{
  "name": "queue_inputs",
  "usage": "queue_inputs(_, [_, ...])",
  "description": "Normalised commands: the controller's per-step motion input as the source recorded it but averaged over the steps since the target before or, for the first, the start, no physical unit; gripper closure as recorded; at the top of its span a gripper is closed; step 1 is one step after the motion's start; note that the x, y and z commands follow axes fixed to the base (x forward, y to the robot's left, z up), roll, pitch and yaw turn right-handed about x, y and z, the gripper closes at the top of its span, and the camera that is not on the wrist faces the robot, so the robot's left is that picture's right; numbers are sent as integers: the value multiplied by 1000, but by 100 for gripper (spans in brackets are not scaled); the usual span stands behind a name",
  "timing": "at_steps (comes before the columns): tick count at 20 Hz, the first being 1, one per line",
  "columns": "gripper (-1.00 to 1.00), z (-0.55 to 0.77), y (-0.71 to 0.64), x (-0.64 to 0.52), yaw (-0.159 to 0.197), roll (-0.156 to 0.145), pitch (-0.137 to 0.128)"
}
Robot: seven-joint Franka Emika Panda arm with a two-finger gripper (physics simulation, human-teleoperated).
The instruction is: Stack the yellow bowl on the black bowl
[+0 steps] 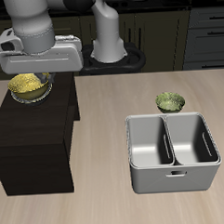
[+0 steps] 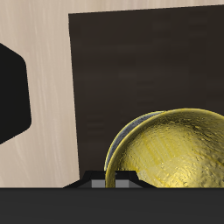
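At the exterior view's upper left, the yellow bowl (image 1: 27, 84), golden, mottled and glossy, sits nested in the black bowl (image 1: 38, 93), whose silvery rim shows beside it, atop a dark cabinet (image 1: 31, 137). The gripper (image 1: 30, 75) hangs over them; its spread cannot be told.

the yellow bowl (image 2: 179, 149) hides most of the black bowl (image 2: 122, 140); tool fingertips unseen.

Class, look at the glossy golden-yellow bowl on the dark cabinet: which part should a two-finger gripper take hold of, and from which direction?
Take the golden-yellow bowl by its thin rim, coming straight down from above, one finger inside and one outside the wall. It sits upright and open-topped inside the black silvery-rimmed bowl on the dark cabinet, so its sides look largely shielded, while the rim stands exposed.
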Motion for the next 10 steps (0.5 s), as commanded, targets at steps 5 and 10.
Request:
queue_inputs(5, [-100,-28,-44,39,-18,-6,30])
queue_inputs(10, [-100,79,75,-104,1,20,-22])
